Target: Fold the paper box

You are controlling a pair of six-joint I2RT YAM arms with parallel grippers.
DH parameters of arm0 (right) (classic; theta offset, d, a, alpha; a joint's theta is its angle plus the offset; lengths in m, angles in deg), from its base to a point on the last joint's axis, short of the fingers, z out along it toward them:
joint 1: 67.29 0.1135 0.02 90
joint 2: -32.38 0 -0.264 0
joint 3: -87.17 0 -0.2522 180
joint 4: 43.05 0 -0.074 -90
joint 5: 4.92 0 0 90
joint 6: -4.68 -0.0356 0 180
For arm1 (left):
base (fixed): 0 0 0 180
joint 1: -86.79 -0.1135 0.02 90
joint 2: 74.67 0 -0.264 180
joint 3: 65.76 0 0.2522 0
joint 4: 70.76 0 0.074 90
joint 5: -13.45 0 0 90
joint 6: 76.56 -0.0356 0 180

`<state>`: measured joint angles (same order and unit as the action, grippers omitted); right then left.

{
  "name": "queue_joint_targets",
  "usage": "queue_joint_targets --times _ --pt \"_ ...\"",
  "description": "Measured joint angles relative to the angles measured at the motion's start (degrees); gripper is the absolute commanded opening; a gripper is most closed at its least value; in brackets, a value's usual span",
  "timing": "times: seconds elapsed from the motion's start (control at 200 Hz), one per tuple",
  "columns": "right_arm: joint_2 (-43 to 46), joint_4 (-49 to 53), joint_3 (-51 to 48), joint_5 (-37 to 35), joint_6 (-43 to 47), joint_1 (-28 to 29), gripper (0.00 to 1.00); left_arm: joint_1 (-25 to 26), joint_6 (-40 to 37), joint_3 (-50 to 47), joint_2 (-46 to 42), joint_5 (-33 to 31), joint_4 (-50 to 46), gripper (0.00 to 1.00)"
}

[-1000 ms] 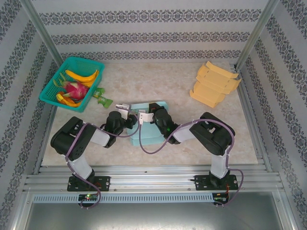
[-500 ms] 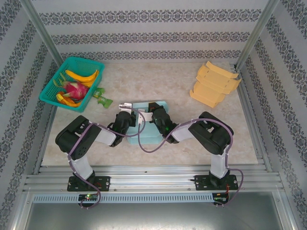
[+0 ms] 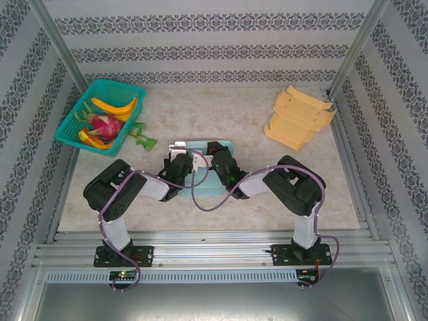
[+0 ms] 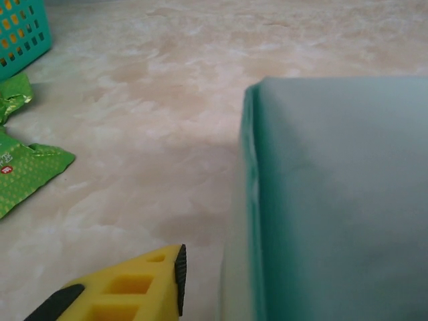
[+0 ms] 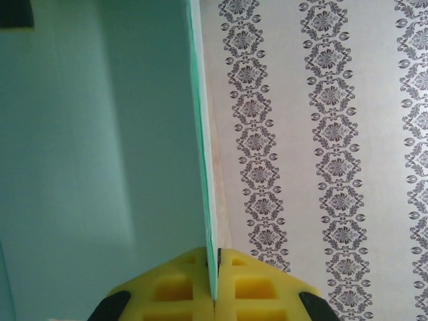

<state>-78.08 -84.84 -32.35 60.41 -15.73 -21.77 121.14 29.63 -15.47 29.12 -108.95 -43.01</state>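
Right gripper [image 5: 215, 259] clamps the teal paper box [image 5: 100, 147] wall; left gripper [image 3: 179, 159] jaw state unclear. Green packet [image 4: 30, 170] print illegible.

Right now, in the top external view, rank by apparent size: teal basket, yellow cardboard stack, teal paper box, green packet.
1. teal basket
2. yellow cardboard stack
3. green packet, smallest
Unranked: teal paper box, largely hidden under the arms; what shows is bigger than the packet.

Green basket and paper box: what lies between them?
A crumpled green packet lies near the basket; bare tabletop up to the paper box, as the top external view shows.
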Motion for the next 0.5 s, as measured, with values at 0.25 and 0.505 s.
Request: queue_joint_targets --times 0.25,0.505 --pt "0.0 0.5 0.0 -0.5 -0.4 0.0 0.00 -0.7 2.4 0.1 1.7 0.9 -0.8 0.44" --pt "0.0 0.4 0.1 -1.1 -0.5 -0.4 0.00 0.0 5.3 3.9 4.3 0.1 -1.2 0.06"
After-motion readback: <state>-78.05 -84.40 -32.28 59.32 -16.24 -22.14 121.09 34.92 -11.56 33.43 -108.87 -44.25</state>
